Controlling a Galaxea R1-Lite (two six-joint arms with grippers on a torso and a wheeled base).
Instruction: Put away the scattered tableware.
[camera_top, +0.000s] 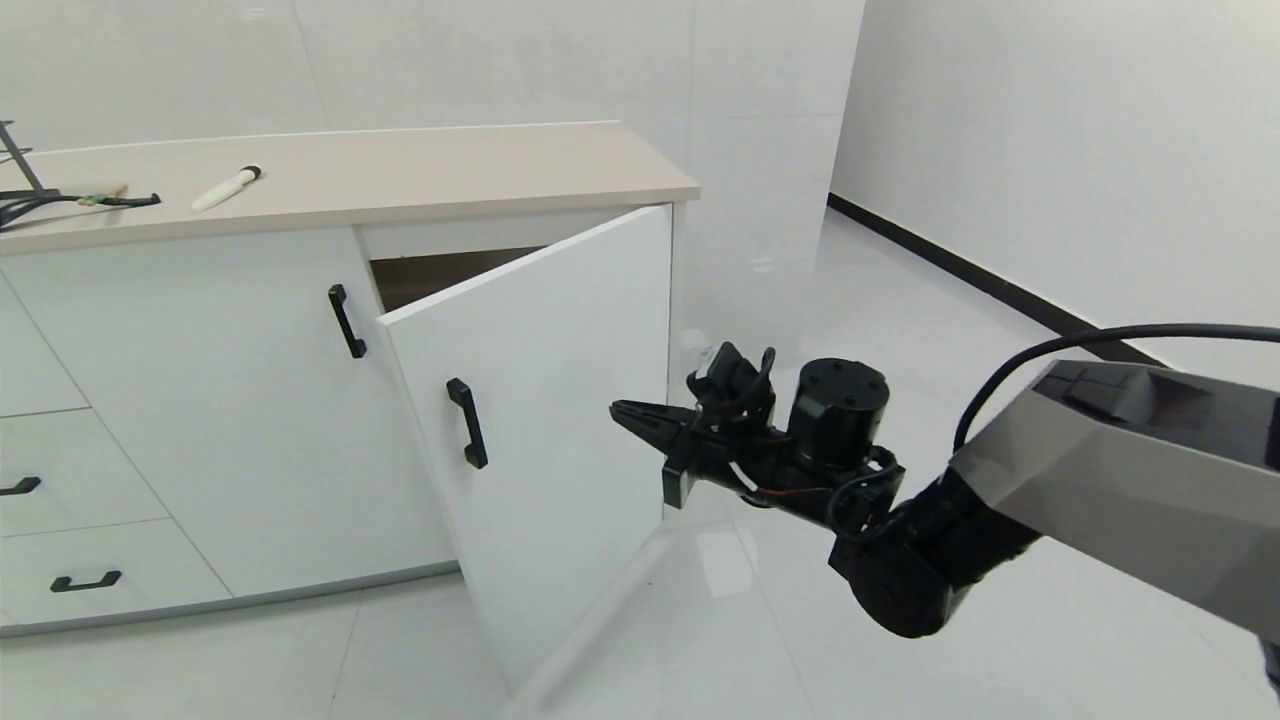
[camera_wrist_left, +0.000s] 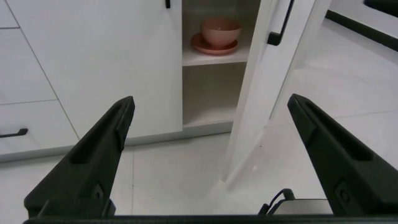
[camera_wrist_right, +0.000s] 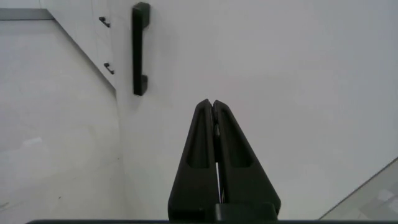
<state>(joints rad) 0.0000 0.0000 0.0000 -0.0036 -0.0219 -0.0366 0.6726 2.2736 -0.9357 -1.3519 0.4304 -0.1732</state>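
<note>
In the upper left of the head view, a long cream-white utensil (camera_top: 226, 188) with a black tip lay on the beige countertop (camera_top: 420, 165) of the white cabinet (camera_top: 200, 420). Just to the left of it lay a second utensil (camera_top: 118, 198) with a pale handle and a black end, near a dark wire rack (camera_top: 18, 195) at the left edge of the frame. In the middle of the frame the white cabinet door (camera_top: 560, 400) with a black bar handle (camera_top: 467, 423) stood open. The right gripper (camera_top: 620, 408) was to the right of this handle, in front of the door's face. Its two black fingers were pressed together and held nothing. I could not tell if the tips touched the door. In the right wrist view the closed right gripper (camera_wrist_right: 213, 104) pointed at the door face, beside the handle (camera_wrist_right: 140, 48). In the left wrist view the left gripper (camera_wrist_left: 211, 102) was wide open and empty. It faced the open cabinet, where a pink bowl (camera_wrist_left: 220, 30) stood on a pink plate (camera_wrist_left: 200, 45) on the white inner shelf (camera_wrist_left: 214, 59).
</note>
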